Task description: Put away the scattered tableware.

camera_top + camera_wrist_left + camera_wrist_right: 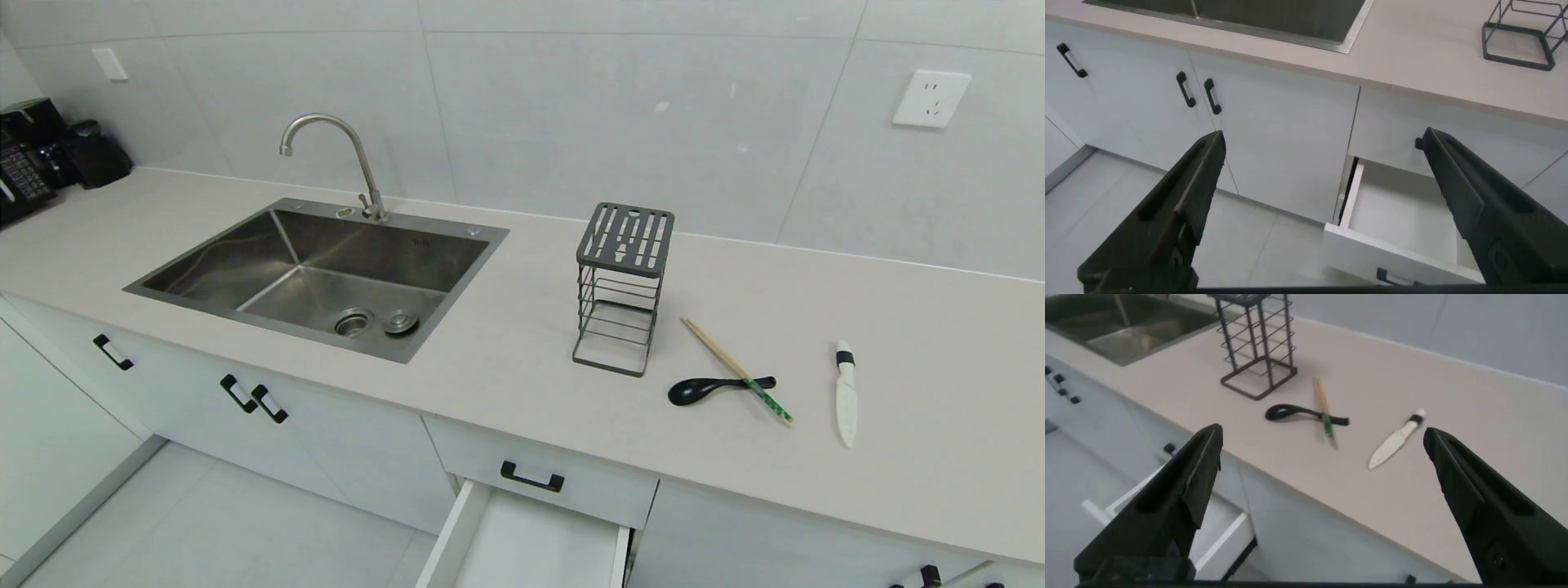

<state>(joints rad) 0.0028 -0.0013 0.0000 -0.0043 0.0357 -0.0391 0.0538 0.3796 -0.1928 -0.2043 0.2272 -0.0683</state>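
Observation:
A black spoon [702, 390] lies on the counter, its handle under a pair of wooden chopsticks [735, 369] with green tips. To their right rests a white knife [846, 394]. A dark wire cutlery rack [622, 287] stands upright just left of them. My right gripper [1323, 506] hangs open off the counter's front edge, with the spoon [1290, 413], chopsticks [1324, 412], knife [1396, 441] and rack [1256, 343] beyond it. My left gripper [1323, 212] is open and holds nothing, back in front of the cabinets and the open drawer.
A steel sink [326, 269] with a curved faucet [343, 155] is set into the counter on the left. Below the counter edge a white drawer [531, 547] stands pulled out, drawer [1404, 220] beyond the left gripper. Black appliances [49, 159] sit at the far left.

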